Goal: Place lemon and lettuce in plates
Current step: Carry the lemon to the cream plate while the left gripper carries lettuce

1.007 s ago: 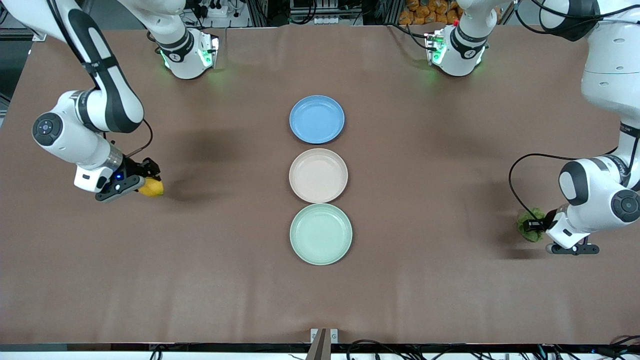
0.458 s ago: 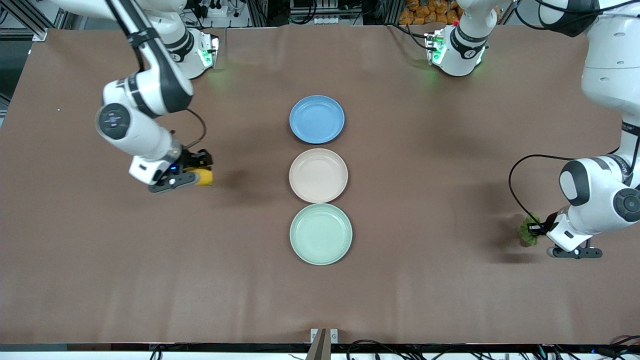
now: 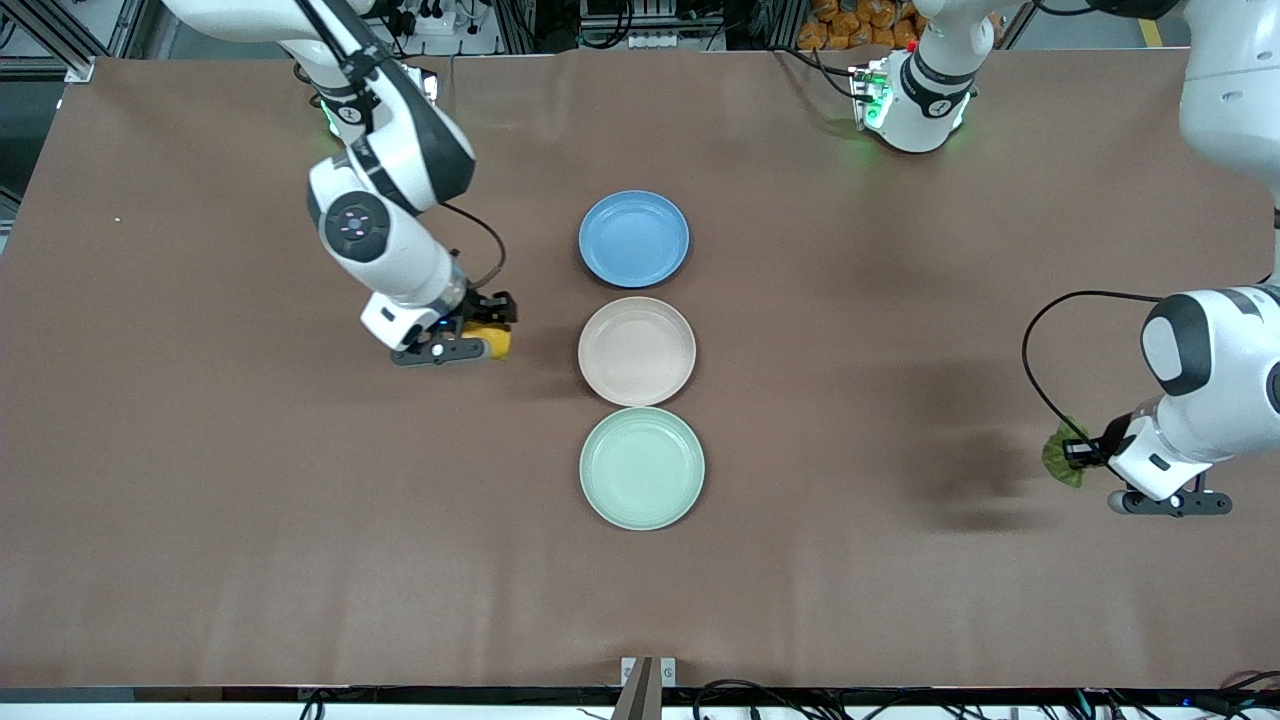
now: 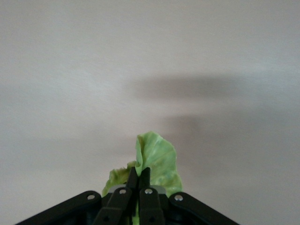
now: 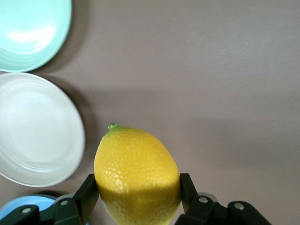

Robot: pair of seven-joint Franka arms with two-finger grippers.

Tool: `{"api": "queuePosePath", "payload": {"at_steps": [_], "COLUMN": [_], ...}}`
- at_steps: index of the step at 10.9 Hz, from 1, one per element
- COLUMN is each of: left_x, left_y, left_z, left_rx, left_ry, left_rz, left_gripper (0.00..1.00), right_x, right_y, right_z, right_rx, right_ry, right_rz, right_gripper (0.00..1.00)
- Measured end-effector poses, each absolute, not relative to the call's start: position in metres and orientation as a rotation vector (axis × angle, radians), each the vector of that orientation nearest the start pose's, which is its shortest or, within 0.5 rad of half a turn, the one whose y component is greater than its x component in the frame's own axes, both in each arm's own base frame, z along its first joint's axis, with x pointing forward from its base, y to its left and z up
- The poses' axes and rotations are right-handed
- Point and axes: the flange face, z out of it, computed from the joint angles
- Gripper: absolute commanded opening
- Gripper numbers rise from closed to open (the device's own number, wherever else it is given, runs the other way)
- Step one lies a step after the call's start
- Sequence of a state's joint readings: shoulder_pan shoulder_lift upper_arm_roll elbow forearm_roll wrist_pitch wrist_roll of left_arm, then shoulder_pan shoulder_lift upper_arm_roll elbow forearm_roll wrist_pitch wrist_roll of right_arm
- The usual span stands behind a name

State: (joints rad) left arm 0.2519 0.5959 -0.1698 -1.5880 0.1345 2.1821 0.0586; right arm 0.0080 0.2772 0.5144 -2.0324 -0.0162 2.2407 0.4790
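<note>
Since 1 s ago the right pincer (image 3: 487,335) has carried the lemon (image 3: 493,342) from near the right arm's end of the counter (image 3: 800,560) to just beside the beige plate (image 3: 637,351). Mint plate (image 3: 642,468) is nearer the front cam, both empty. Left pincer (image 3: 1072,455) has lifted the lettuce (image 3: 1061,464) slightly, over the left arm's end. Lettuce: light, floppy, pinched at one edge, leaf pointing away from the wrist. Lemon: firm, dimpled skin, clamped across its middle, long axis and tip pointing out past the fingers.
</note>
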Motion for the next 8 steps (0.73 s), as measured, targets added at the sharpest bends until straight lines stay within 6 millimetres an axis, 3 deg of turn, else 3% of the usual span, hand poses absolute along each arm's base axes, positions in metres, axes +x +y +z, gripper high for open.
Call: {"api": "queuePosePath", "payload": {"at_steps": [2,4,6,8], "left_x": [0.688,0.685,0.678,0.662], "left_y": [0.037,-0.02,-0.093,-0.174], "left_z": [0.303,0.306,0.309,0.31], "left_rx": [-3.156,-3.191,-3.194,-3.177], "left_ry": [-0.002,-0.087,-0.216,-0.321], "left_rz": [0.036,0.079,0.097,0.111], "left_gripper": [0.0,0.0,0.0,0.0], "right_x": [0.507,0.496,0.488,0.482], "right_y": [0.326,0.372,0.41,0.435], "right_z": [0.317,0.299,0.281,0.274], "right_rx": [-3.066,-3.085,-3.085,-3.066], "right_ry": [0.059,0.203,0.32,0.417], "right_rz": [0.13,0.136,0.147,0.161], "right_gripper": [0.0,0.0,0.0,0.0]}}
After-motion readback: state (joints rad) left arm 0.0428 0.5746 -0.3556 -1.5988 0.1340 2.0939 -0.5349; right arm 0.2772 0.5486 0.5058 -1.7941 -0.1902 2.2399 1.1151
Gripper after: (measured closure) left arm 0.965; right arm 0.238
